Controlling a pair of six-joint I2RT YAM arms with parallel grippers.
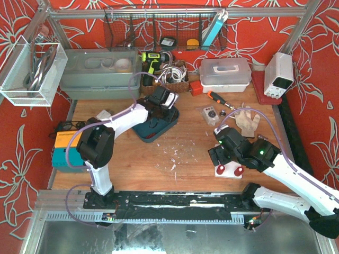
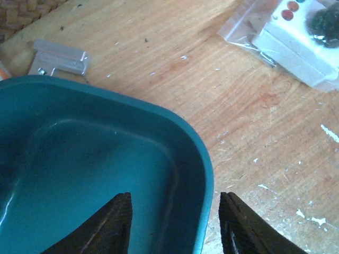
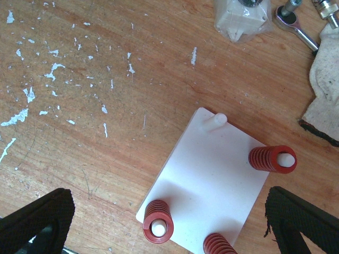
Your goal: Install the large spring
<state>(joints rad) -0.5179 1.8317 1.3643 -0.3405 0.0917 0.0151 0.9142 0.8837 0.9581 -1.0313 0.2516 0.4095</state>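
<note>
Left gripper (image 2: 175, 197): released, its two dark fingers (image 2: 106, 230) spread with nothing held; it hangs at a rounded corner of the teal tray (image 2: 204, 174), one finger over the tray's inside, the other over the bare wood outside the rim

Right gripper (image 3: 170, 203): released as well, jaws wide and empty; it hovers above the white plate (image 3: 212, 180), which lies flat between the two fingers in the wrist view

White plate: on the table (image 1: 122, 164), near and right of centre, just in front of the right arm; it carries four upright white pegs, one at each corner

Red springs: three of them, each seated over a peg; one (image 3: 271, 159) at the plate's right corner, one (image 3: 157, 228) at its near left corner, one (image 3: 219, 244) at the near edge and partly cut off by the frame (which of these is the large spring I cannot tell)

Bare peg (image 3: 216, 120): at the far corner of the plate, carrying no spring

Teal tray: left of centre and farther back than the plate, well apart from it; a small red thing shows in it, near its front edge

Metal bracket (image 2: 58, 58): flat on the wood just beside the tray's far edge

Bagged white box (image 2: 296, 39): on the table to the right of the tray, apart from it

Ratchet (image 3: 294, 24) and work glove (image 3: 326, 79): far right of the plate, close to one another; neither touches the plate

Table: worn wood, flecked with white chips between tray and plate
</note>
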